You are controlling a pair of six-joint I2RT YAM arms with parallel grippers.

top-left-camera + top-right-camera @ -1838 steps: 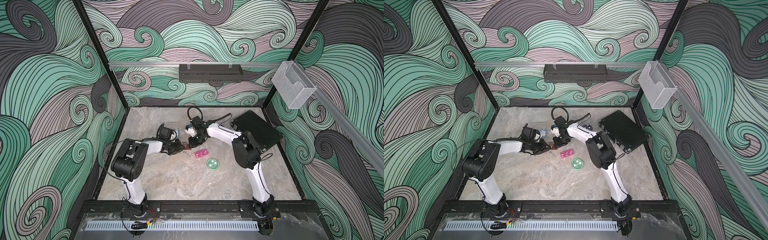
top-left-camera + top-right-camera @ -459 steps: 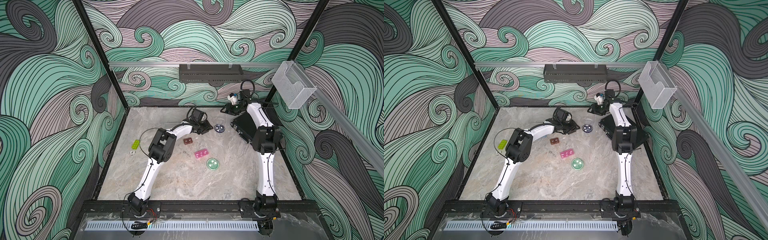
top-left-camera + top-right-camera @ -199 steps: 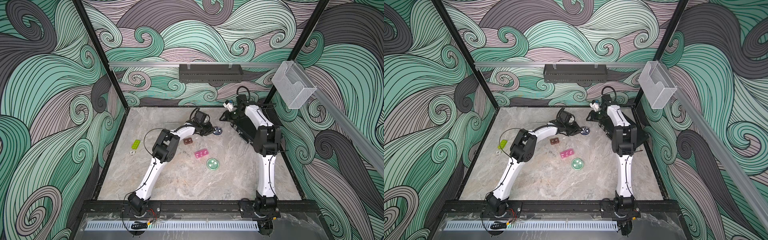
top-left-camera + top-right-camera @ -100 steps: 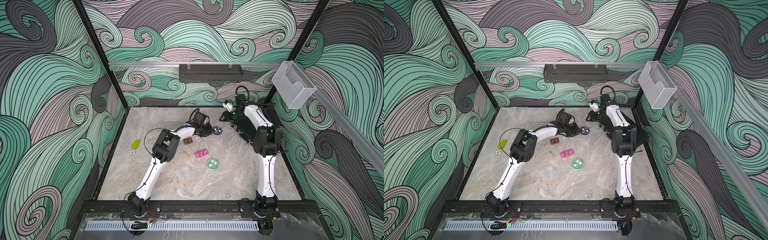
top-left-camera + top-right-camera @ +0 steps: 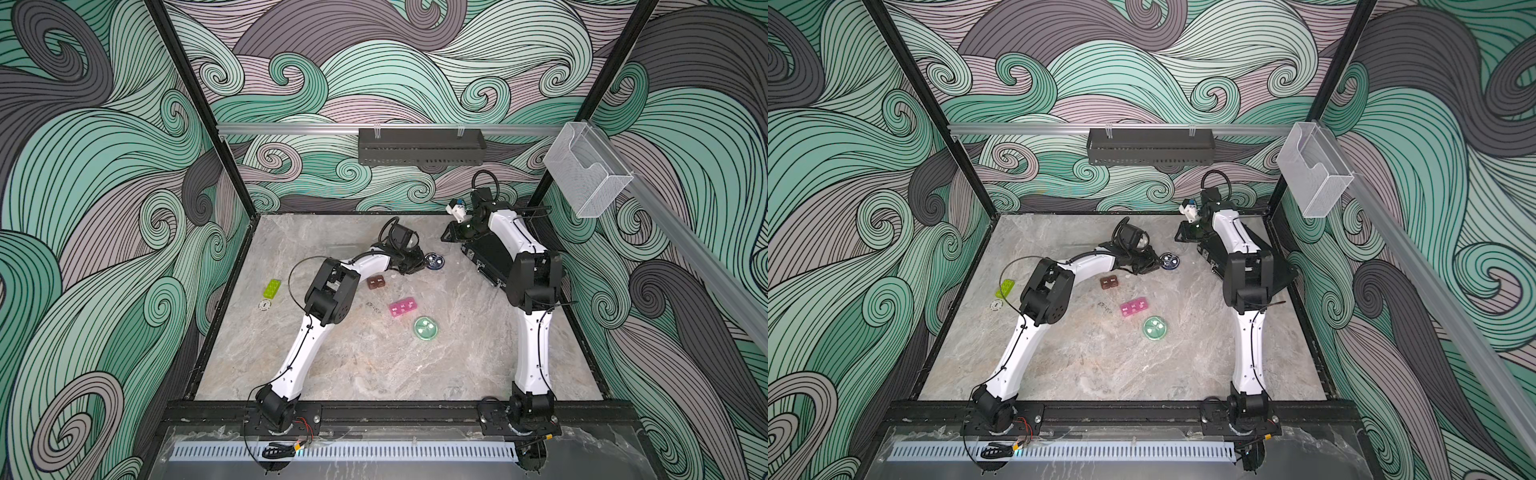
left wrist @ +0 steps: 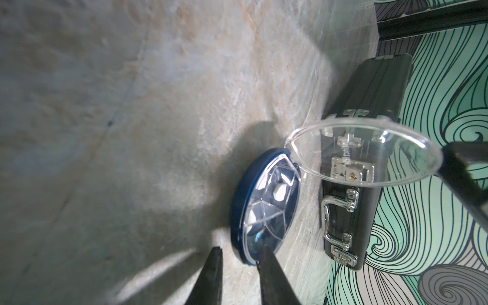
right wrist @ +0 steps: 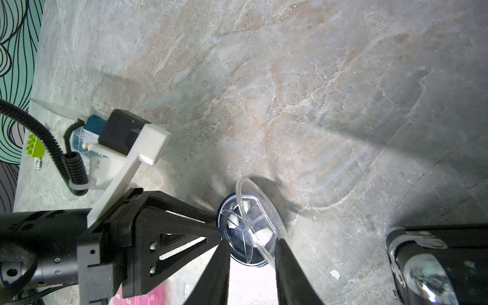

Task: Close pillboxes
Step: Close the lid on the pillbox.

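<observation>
Both arms are at the back of the table (image 5: 374,365), on the round dark blue pillbox (image 5: 434,262). It sits flat on the marble between the two grippers. The black case (image 5: 492,259) is near, with a strip of bare table between them. The box's clear lid (image 6: 364,150) stands up off its hinge, wide open, with white pills showing in the cells beneath.

The left gripper (image 6: 240,249) is low at the box's near rim, its jaws only a narrow gap apart. One finger (image 6: 270,272) lies against the blue rim and the other sits just outside it over the table. Whether they actually pinch the rim cannot be told.

The right gripper (image 7: 252,243) hangs above on the case side, jaws parted and clamped on nothing. The lid's free edge sits in the gap and touches one finger (image 7: 286,266). The other finger is off it.

Toward the front, well apart from both grippers, three more boxes lie in a loose line. These are the brown two-cell box (image 5: 376,282), the pink three-cell box (image 5: 403,307) and the round green box (image 5: 425,328). Their lids look down in both top views.

The pale blue box (image 7: 78,138) is partly hidden behind the left arm's wrist camera (image 7: 126,132). A clear flap that looks like its lid juts out from it.

Over by the left wall sit the lime green brick (image 5: 273,287) and a small white disc (image 5: 262,305).
</observation>
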